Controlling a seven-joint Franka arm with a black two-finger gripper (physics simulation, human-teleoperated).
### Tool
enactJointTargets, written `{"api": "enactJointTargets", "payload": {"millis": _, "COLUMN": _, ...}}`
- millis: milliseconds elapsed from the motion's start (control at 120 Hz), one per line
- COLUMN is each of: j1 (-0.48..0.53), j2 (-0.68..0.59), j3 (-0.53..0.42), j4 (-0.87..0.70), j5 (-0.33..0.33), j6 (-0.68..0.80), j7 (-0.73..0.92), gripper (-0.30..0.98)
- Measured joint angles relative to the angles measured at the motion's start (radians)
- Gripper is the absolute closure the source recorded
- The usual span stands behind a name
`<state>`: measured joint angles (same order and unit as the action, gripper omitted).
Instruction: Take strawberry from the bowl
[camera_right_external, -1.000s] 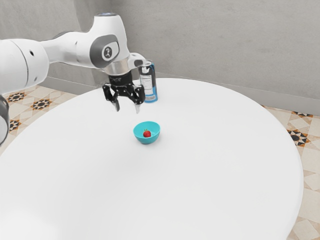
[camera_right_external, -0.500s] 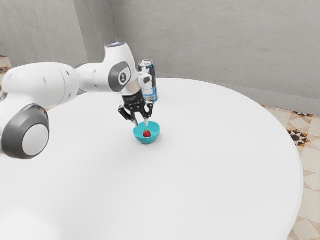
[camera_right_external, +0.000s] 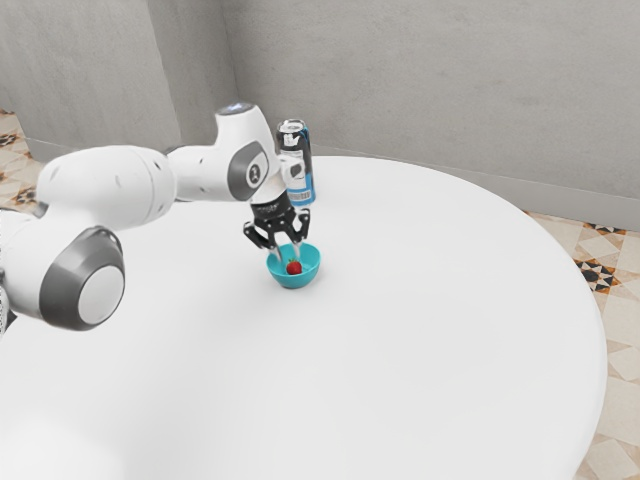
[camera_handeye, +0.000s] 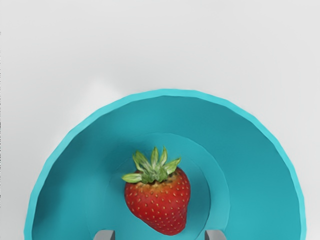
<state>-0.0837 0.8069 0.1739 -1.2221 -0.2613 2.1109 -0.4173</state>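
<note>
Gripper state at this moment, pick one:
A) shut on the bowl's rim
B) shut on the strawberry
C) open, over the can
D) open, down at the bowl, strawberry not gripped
D: the gripper is at the bowl with its fingers apart, and a gap shows on both sides of the strawberry.

This is an indoor room, most like a dining spot in a home, though the pictures do not settle which. The table (camera_right_external: 400, 330) is white, smooth and round-edged. Beyond it stand plain mottled grey walls (camera_right_external: 430, 90) with a paler skirting board (camera_right_external: 580, 207) along their foot. Beside the table, the floor (camera_right_external: 622, 330) has beige patterned tiles with dark and orange star motifs.
</note>
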Motion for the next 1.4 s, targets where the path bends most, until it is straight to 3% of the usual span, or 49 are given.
{"api": "enactJointTargets", "payload": {"millis": 283, "j1": -0.007, "j2": 0.098, "j3": 0.022, "j4": 0.089, "j5": -0.016, "j6": 0.008, "j7": -0.022, "gripper": 0.52}}
{"api": "enactJointTargets", "payload": {"millis": 600, "j1": -0.007, "j2": 0.124, "j3": 0.031, "j4": 0.102, "j5": -0.019, "j6": 0.013, "j7": -0.039, "gripper": 0.51}}
{"api": "enactJointTargets", "payload": {"millis": 1217, "j1": -0.017, "j2": 0.108, "j3": 0.036, "j4": 0.089, "j5": -0.03, "j6": 0.012, "j7": -0.09, "gripper": 0.65}}
{"api": "enactJointTargets", "payload": {"millis": 1400, "j1": -0.056, "j2": 0.01, "j3": 0.036, "j4": 0.075, "j5": -0.009, "j6": -0.02, "j7": -0.104, "gripper": 0.69}}
